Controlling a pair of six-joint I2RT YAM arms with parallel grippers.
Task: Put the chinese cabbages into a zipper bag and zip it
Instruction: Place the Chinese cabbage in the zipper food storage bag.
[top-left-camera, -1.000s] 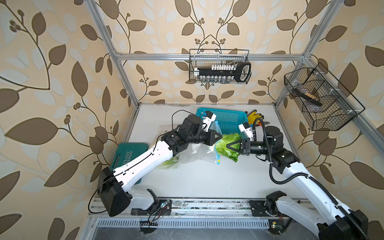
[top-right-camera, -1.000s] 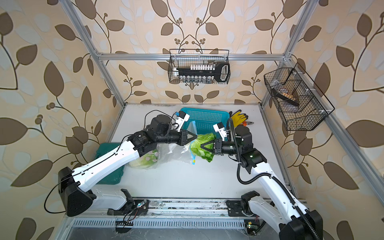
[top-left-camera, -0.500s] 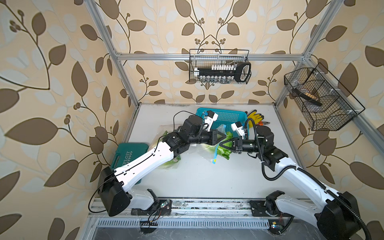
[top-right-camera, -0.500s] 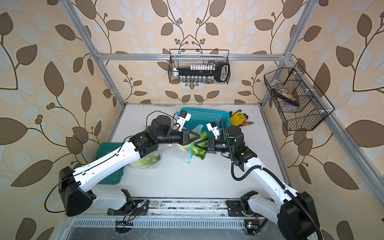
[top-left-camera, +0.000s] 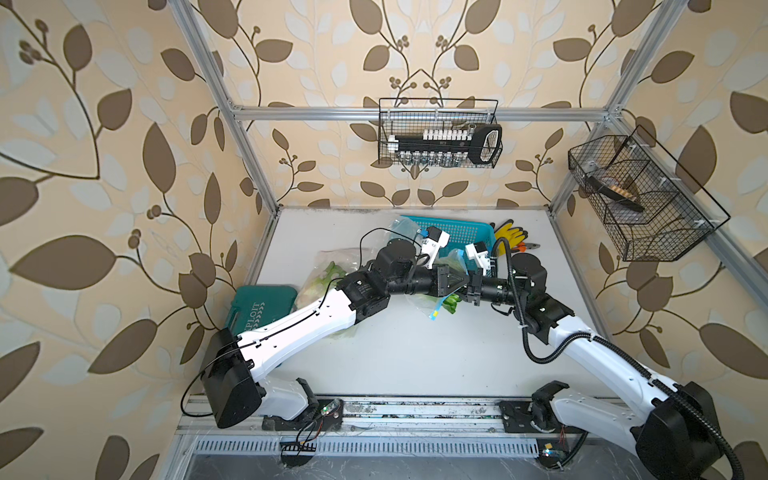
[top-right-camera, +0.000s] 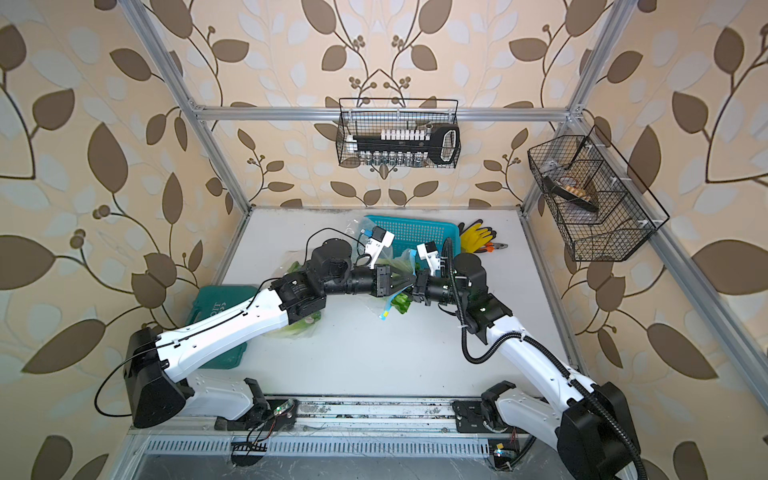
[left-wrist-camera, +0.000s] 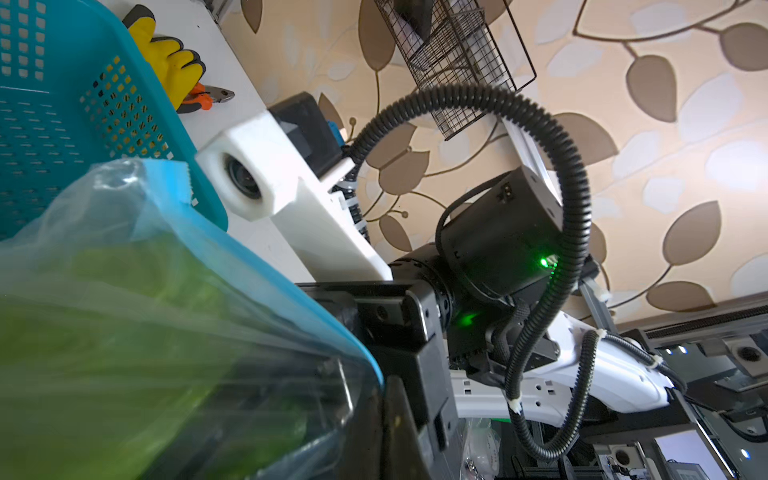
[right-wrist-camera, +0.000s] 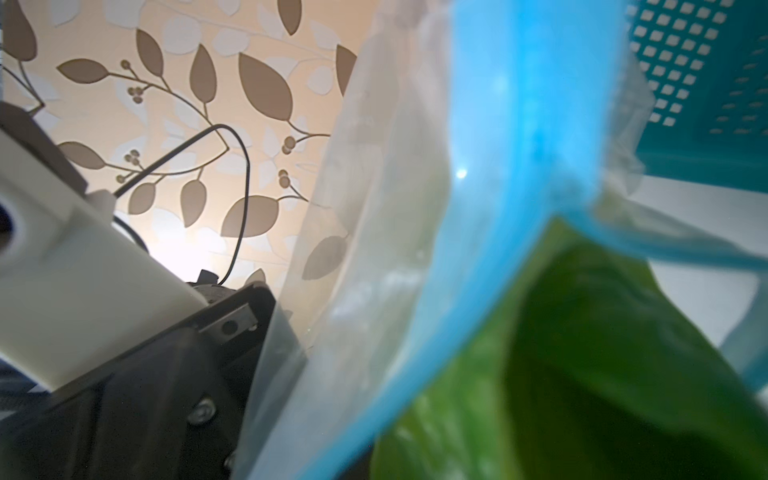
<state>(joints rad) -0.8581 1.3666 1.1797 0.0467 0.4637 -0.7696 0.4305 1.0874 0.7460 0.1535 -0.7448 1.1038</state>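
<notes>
Clear plastic: we see the zipper bag (top-left-camera: 434, 311) held up at mid-frame in both top views, above the white tabletop (top-left-camera: 415, 357), with its blue zip strip drooping below the two arms.
Left side: the left gripper (top-left-camera: 462, 280) is closed, pinching the bag at its rim. In the left wrist view the blue strip (left-wrist-camera: 249, 262) runs down to the dark fingers at lower centre.
Right side: the right gripper (top-left-camera: 464, 291) meets the left one tip to tip and is closed too. We read it as gripping the green cabbage (top-left-camera: 452, 306), though plastic and leaves hide the jaws.
Cabbage at the mouth: bright green leaf sits just under the blue strip. It fills the lower right of the right wrist view (right-wrist-camera: 582, 357).
Other cabbages (top-left-camera: 328, 275): pale green heads show through clear plastic left of centre, under the left forearm. We cannot tell whether it is the same bag.
Behind: a teal basket (top-left-camera: 467, 232) stands at the upper centre of the tabletop.
Beside it: yellow gloves (top-left-camera: 513, 237) lie just right of the basket, with orange-handled pliers (top-left-camera: 528, 247) at their edge.
Left edge: a green case (top-left-camera: 259, 307) lies partly under the left arm.
</notes>
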